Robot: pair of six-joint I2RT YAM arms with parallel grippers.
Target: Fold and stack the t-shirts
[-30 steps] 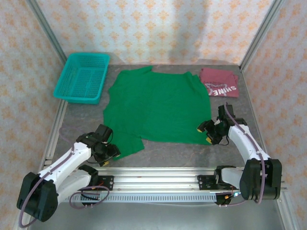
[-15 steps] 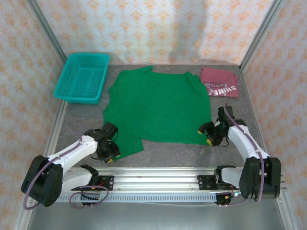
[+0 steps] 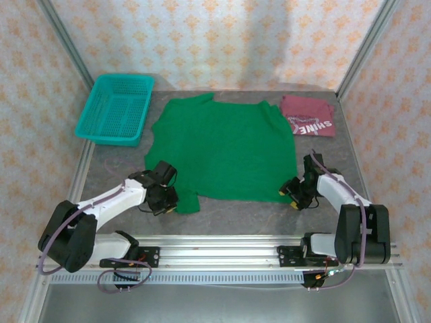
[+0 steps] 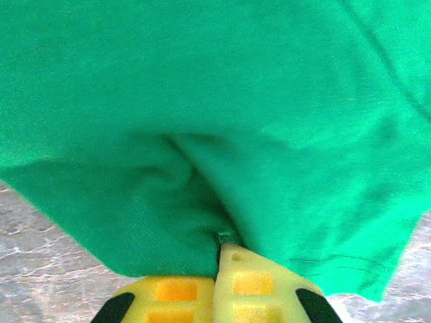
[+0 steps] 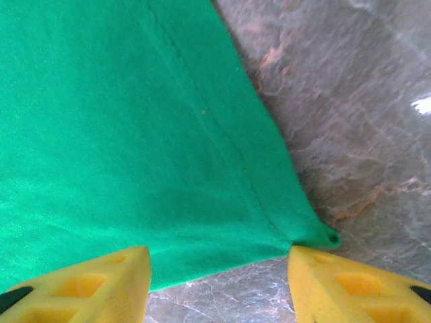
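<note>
The green t-shirt (image 3: 222, 151) is spread flat across the middle of the counter (image 3: 236, 215), with its collar toward the left and its hem toward the right. The maroon t-shirt (image 3: 308, 116) with white "SHINE" lettering is lying folded at the far right of the counter, just beside the green t-shirt's far hem corner. A teal mesh basket (image 3: 116, 108) is placed at the far left, apart from both shirts.

The left claw (image 3: 165, 202) is positioned at the near left corner of the green t-shirt. In the left wrist view, the left claw (image 4: 219, 269) is seen fully closed, and a ridge of green fabric (image 4: 202, 101) is pinched between its tips and gathered upward above the grey counter surface (image 4: 40, 249).

The right claw (image 3: 293, 195) is positioned low at the near right corner of the green t-shirt. In the right wrist view, the right claw (image 5: 219, 269) is seen open. Its yellow fingers (image 5: 87, 279) are set apart on either side of the hem corner (image 5: 121, 134), which is lying flat on the counter (image 5: 350, 101). No fabric is gripped.
</note>
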